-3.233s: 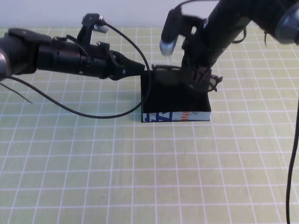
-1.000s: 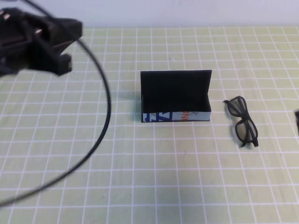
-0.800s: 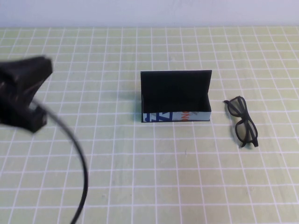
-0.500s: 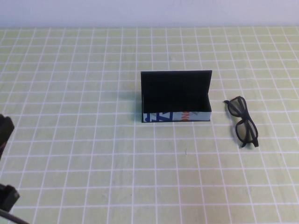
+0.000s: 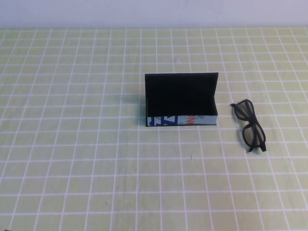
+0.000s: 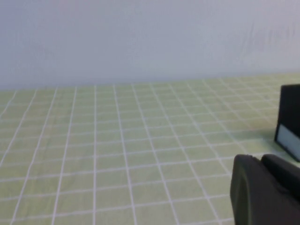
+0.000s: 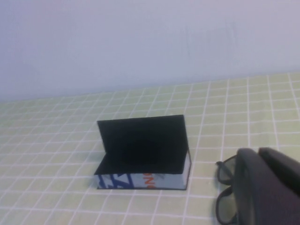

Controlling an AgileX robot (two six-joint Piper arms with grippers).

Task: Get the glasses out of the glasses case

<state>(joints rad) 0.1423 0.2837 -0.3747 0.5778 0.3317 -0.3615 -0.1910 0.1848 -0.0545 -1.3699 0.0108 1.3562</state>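
One glasses case (image 5: pixel 181 100) stands open on the desk (image 5: pixel 96 168). One pair of glasses (image 5: pixel 250 126) lies at its three o'clock. Right end effector (image 7: pixel 269 187), pulled back near the glasses, is pressed together; left end effector (image 6: pixel 265 192), likewise.

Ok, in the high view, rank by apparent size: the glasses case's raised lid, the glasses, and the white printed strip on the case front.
1. Raised lid of the glasses case, clearly largest.
2. and 3. Glasses and white printed strip: too alike to rank; the strip is longer, the glasses broader.

Neither gripper appears in this view.
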